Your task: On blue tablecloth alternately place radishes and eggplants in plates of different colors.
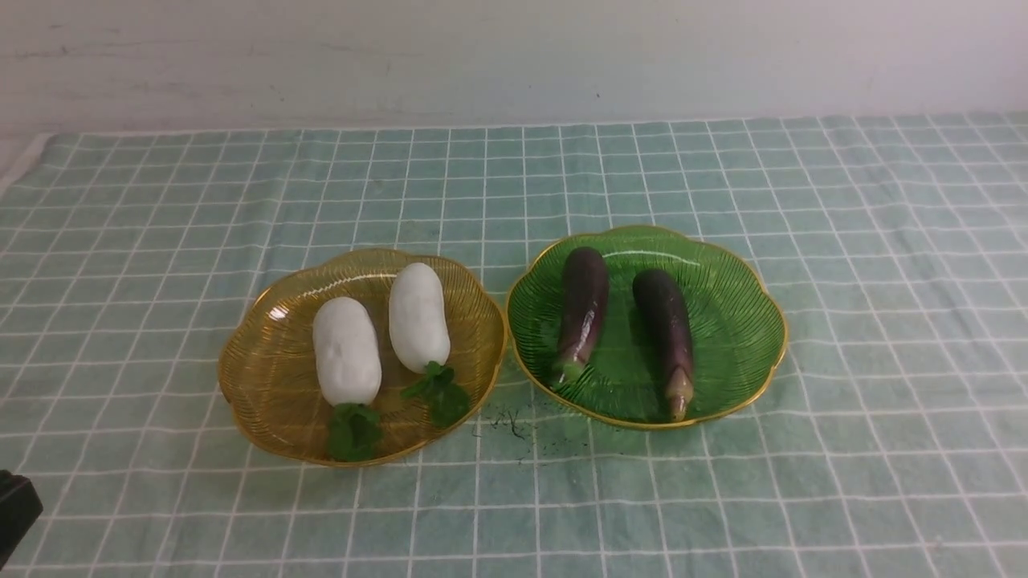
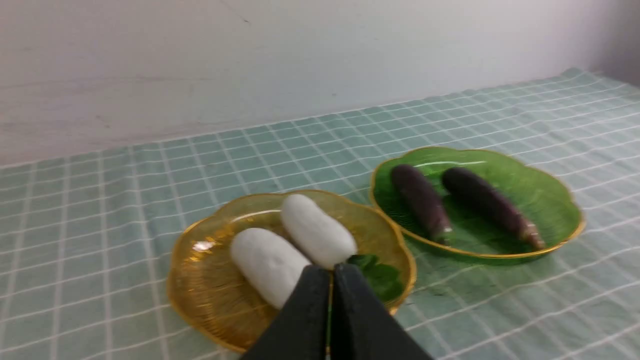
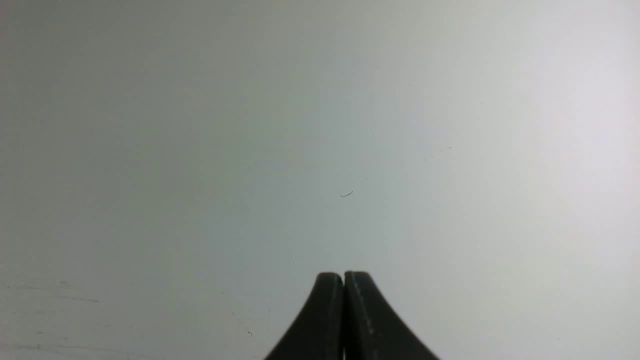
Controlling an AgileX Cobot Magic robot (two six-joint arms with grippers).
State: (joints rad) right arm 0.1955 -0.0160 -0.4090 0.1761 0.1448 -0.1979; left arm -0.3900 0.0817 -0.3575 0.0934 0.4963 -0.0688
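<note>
Two white radishes (image 1: 347, 352) (image 1: 418, 317) lie side by side in the amber plate (image 1: 265, 361), green tufts toward me. Two dark purple eggplants (image 1: 583, 309) (image 1: 666, 325) lie in the green plate (image 1: 739, 321) to its right. Both plates rest on the blue tablecloth (image 1: 161, 241). My left gripper (image 2: 331, 272) is shut and empty, held back from the amber plate (image 2: 200, 280) and the radishes (image 2: 267, 262); a black part of it (image 1: 14, 510) shows at the front view's lower left edge. My right gripper (image 3: 344, 276) is shut, empty, facing a blank wall.
A pale wall (image 1: 514, 56) runs behind the cloth's far edge. Small dark specks (image 1: 506, 421) lie on the cloth between the plates, near their front rims. The plates stand almost rim to rim.
</note>
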